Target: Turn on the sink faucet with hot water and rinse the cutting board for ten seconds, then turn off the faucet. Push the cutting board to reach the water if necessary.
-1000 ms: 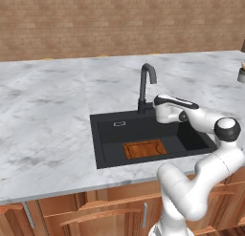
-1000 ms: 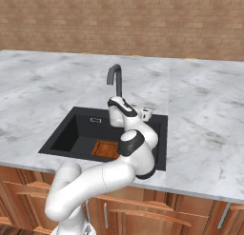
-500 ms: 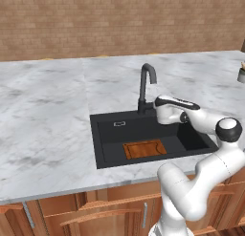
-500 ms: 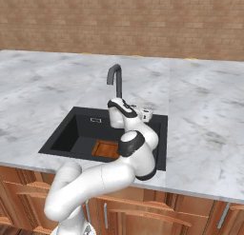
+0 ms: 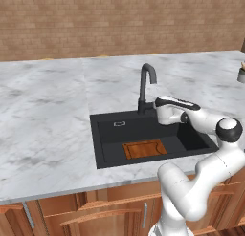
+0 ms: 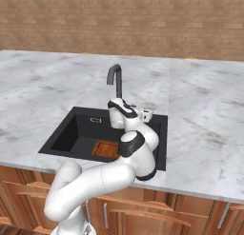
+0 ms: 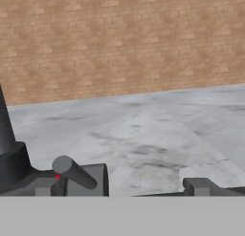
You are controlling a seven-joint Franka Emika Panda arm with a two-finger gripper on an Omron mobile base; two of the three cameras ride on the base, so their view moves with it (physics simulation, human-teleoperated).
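Presently the gripper [image 7: 119, 189] stands with jaws apart beside the sink faucet [image 5: 145, 88]. Its lever [image 7: 72, 172] (small, rigid, likely light-turning) should be pushed near the tip.

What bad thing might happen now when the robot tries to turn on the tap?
The gripper sits right by the faucet's small lever, so it might slip past or push it the wrong way, giving cold water. Also, the cutting board lies toward the sink's rear, about under the spout, but water may still miss it.
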